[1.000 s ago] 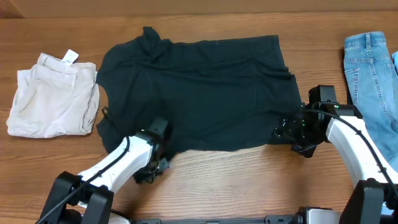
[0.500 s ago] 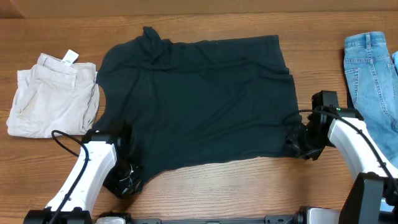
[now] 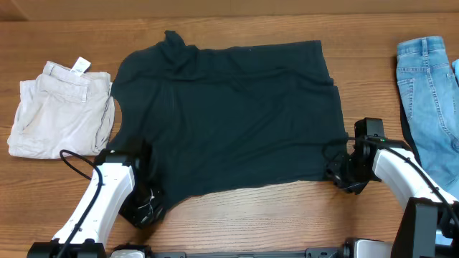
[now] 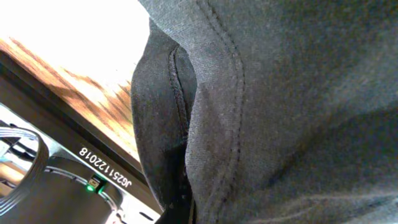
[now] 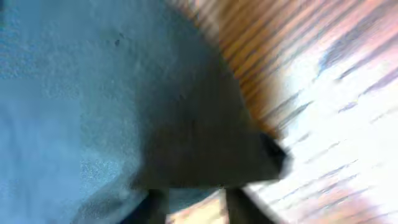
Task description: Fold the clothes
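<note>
1. Desk (image 3: 251, 215) of brown wood fills my overhead view and carries everything below.
2. The T-shirt (image 3: 229, 115), very dark, lies spread flat across the middle of the desk, its near hem sloping down toward the left corner.
3. My left arm (image 3: 100, 208) reaches up from the near edge, bent at the elbow. The left claw (image 3: 147, 204) sits at the shirt's near-left corner, pressed together on the cloth. In its wrist view a stitched hem (image 4: 211, 93) bunches right up against the lens.
4. My right arm (image 3: 398, 168) curves in from the near right. The right claw (image 3: 338, 172) is low at the shirt's near-right corner. The wrist view is blurred: dark fingers (image 5: 155, 208) show apart at the bottom with cloth between them, and I cannot tell whether they pinch it.
5. Light blue jeans (image 3: 430, 93) lie at the right edge.
6. Beige folded shorts (image 3: 61, 115) sit on the left, just beside the shirt.
</note>
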{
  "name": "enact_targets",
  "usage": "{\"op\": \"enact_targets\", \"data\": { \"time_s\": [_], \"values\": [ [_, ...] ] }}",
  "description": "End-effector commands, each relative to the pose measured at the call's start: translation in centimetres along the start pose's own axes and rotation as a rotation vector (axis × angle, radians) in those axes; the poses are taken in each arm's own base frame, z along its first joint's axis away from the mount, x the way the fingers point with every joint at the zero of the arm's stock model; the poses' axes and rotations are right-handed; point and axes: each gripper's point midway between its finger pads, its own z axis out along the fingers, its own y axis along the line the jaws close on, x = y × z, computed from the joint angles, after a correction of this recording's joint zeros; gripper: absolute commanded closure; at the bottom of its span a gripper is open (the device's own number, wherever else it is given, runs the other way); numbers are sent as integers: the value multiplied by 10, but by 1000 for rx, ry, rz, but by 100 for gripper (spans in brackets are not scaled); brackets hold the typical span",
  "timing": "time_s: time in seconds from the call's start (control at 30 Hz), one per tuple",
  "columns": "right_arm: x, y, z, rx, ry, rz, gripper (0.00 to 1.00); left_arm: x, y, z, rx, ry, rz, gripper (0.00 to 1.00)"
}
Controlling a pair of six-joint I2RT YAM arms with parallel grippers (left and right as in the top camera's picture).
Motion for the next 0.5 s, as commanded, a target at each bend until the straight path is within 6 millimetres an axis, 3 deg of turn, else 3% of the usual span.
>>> {"op": "enact_targets", "data": {
  "time_s": [0.0, 0.1, 0.2, 0.33, 0.47],
  "values": [
    [-14, -20, 3, 107, -80, 11, 95, -3, 4, -2, -8, -18, 14, 96],
    [-2, -31, 1, 157, -35, 20, 96, 3, 10, -2, -29, 7, 23, 96],
    [1, -33, -14, 170, -21, 47, 96, 10, 14, -2, -42, 43, 29, 96],
    [25, -34, -34, 134, 33, 99, 96, 19, 20, -6, -44, 68, 27, 96],
    [38, -36, -42, 125, 68, 112, 96, 25, 22, -11, -16, 73, 53, 96]
  ]
}}
